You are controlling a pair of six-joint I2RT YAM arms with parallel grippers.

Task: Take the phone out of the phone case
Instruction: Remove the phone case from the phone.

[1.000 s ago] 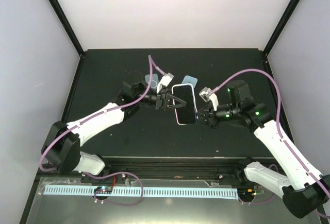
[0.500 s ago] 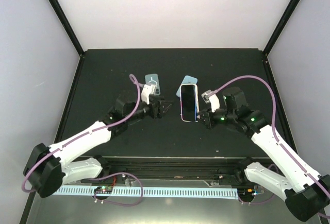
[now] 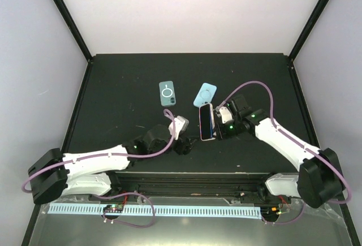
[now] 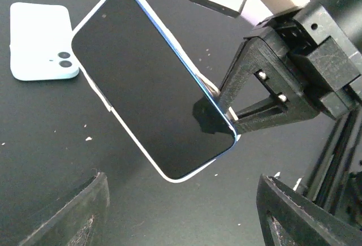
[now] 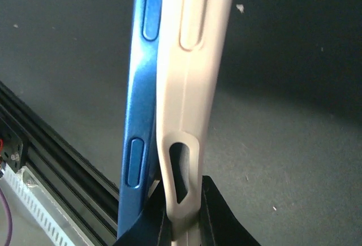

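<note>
The blue phone (image 5: 138, 104) sits partly peeled out of its beige phone case (image 5: 189, 87), and a gap shows between them at the lower end. My right gripper (image 5: 181, 218) is shut on the case's edge and holds both tilted, screen up, above the mat (image 3: 206, 123). In the left wrist view the dark screen (image 4: 150, 82) faces the camera, with the right gripper (image 4: 226, 119) pinching its lower right corner. My left gripper (image 3: 184, 144) stands open, apart from the phone, on its near left side. Its fingers (image 4: 79, 212) frame bare mat.
A teal case with a white ring (image 3: 167, 93) and a pale blue case with two lens holes (image 3: 205, 94) lie flat on the black mat behind the phone. The black rail (image 3: 192, 178) runs along the table's near edge.
My left gripper let go of the phone, opened and pulled back toward the near edge. My right gripper tilted the phone, screen still up, and kept hold of the case.
</note>
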